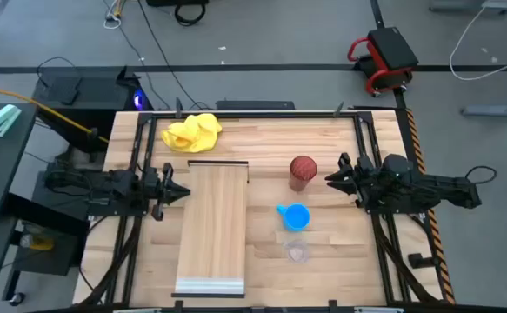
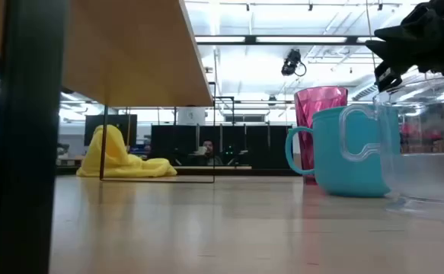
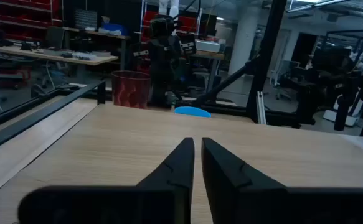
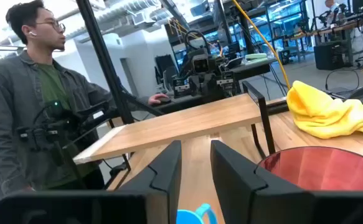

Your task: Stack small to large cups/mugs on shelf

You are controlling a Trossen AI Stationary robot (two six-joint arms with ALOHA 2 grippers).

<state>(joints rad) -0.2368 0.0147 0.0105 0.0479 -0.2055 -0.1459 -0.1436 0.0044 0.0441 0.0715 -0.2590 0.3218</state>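
The shelf [image 1: 214, 226], a long light wood plank on dark legs, stands left of the table's middle. To its right on the tabletop stand three cups in a row: the dark red ribbed cup [image 1: 303, 171] farthest, the blue mug [image 1: 296, 216] in the middle, the clear plastic cup [image 1: 297, 252] nearest. My left gripper [image 1: 182, 193] hovers at the shelf's left edge, shut and holding nothing; it looks across the shelf top [image 3: 106, 143]. My right gripper [image 1: 330, 178] hangs just right of the red cup [image 4: 318, 168], open, with nothing between its fingers.
A crumpled yellow cloth [image 1: 192, 132] lies on the table at the far left, behind the shelf. Black frame rails run along both table sides. A person [image 4: 32, 93] stands beyond the table's left side.
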